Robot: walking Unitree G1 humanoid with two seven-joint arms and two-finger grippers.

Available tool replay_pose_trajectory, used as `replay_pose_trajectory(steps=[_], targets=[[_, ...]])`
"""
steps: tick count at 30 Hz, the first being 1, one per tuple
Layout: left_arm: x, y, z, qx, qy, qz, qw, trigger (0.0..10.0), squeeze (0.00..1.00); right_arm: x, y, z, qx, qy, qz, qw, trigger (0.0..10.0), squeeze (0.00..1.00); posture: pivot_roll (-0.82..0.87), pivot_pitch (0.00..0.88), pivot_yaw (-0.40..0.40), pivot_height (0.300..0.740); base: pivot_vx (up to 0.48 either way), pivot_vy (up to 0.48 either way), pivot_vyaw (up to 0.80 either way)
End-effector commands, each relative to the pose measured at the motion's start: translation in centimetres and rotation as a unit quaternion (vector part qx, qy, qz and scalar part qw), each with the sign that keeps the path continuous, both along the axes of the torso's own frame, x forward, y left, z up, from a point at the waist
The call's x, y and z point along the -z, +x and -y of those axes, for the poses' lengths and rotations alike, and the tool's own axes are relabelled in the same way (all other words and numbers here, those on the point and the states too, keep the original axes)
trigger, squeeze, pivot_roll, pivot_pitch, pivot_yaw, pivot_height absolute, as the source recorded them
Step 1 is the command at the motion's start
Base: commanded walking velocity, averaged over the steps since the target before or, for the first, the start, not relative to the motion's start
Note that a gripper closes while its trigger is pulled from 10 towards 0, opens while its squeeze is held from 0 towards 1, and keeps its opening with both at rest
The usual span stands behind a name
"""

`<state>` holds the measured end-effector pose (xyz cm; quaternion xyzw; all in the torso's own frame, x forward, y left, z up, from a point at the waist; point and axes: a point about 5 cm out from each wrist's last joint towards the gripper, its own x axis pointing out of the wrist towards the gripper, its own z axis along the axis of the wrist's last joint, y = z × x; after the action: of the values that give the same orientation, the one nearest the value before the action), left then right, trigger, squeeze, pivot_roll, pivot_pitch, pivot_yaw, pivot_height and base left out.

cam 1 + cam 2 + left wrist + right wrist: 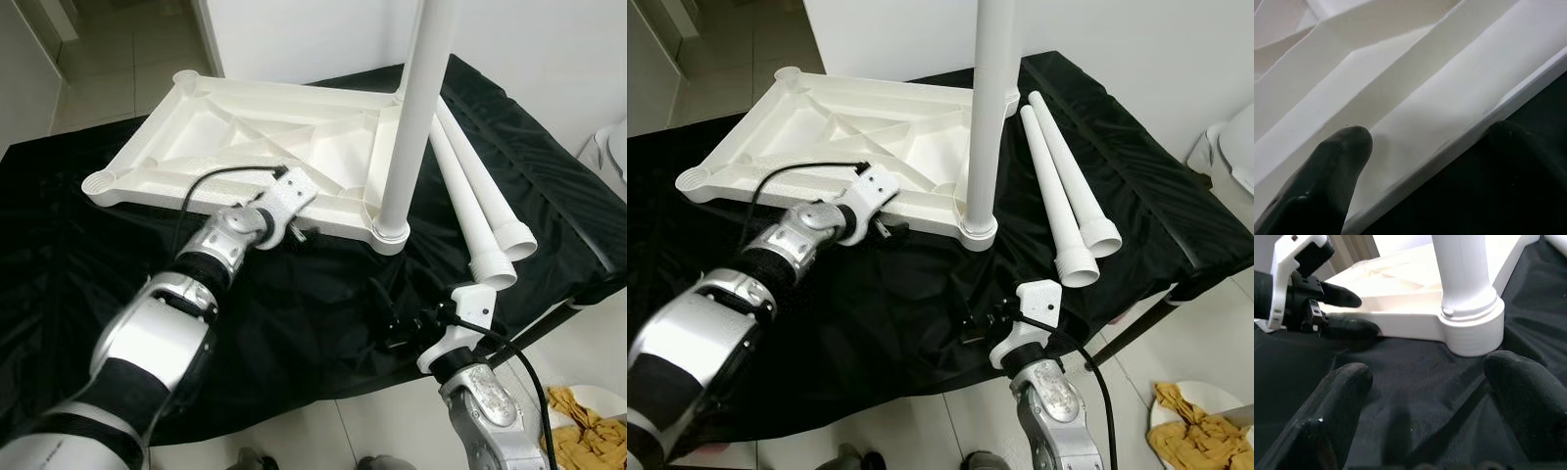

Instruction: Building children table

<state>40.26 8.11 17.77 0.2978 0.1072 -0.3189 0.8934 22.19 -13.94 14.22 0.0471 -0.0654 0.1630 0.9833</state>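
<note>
From the head camera, the white ribbed plastic tabletop (265,147) is lying upside down on the black cloth-covered work surface (59,255), ribs facing up so its corner sockets can take legs. One white plastic tube leg (416,108) is standing upright in the corner socket at about 4 o'clock of the tabletop. Two spare white tube legs (480,196) are lying side by side on the cloth at about 3 o'clock of it, waiting their turn. The left gripper (299,233) is reaching to the near rim of the tabletop, probably to steady the piece while legs go in. The right gripper (392,318) is hovering low over the cloth at about 6 o'clock of the standing leg. A yellow crumpled cloth (1200,431) is lying in a white bowl on the floor at 5 o'clock.

In the left wrist camera, one black finger (1327,171) is lying over the white rim while the other is sitting below it on the dark side, so the claw is pinching the tabletop edge.

In the right wrist camera, the right fingers (1332,406) are spread wide, holding nothing, facing the base of the seated leg, likely lining up to grasp or press it home.
</note>
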Motion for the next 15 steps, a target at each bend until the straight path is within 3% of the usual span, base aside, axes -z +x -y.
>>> replay_pose_trajectory(steps=[1,3,6,12,15], targets=[[0.11,0.31,-1.21,-0.029,0.039,0.011,0.999,10.0,0.00,-0.03,-0.40,-0.11,-0.002,0.002,-0.006,1.000,10.0,0.00,-0.23,0.153,0.124,0.740,0.000,0.000,0.00],[0.11,0.31,-1.21,-0.029,0.039,0.011,0.999,10.0,0.00,-0.03,-0.40,-0.11,-0.002,0.002,-0.006,1.000,10.0,0.00,-0.23,0.153,0.124,0.740,0.000,0.000,0.00],[0.41,0.24,-1.57,-0.014,0.078,-0.001,0.997,10.0,0.00,-0.33,-0.60,-0.34,-0.009,-0.006,-0.002,1.000,10.0,0.00,-0.23,0.158,0.130,0.740,0.000,0.000,0.00],[0.71,0.15,-1.75,-0.006,0.095,-0.012,0.995,10.0,0.00,-0.48,-0.61,-0.42,-0.009,-0.007,-0.001,1.000,10.0,0.00,-0.24,0.163,0.135,0.740,0.000,0.000,0.00],[0.99,-0.06,-1.80,0.022,0.119,-0.030,0.992,10.0,0.00,-0.54,-0.67,-0.36,-0.003,-0.007,-0.001,1.000,10.0,0.00,-0.24,0.167,0.143,0.740,0.000,0.000,0.00]])
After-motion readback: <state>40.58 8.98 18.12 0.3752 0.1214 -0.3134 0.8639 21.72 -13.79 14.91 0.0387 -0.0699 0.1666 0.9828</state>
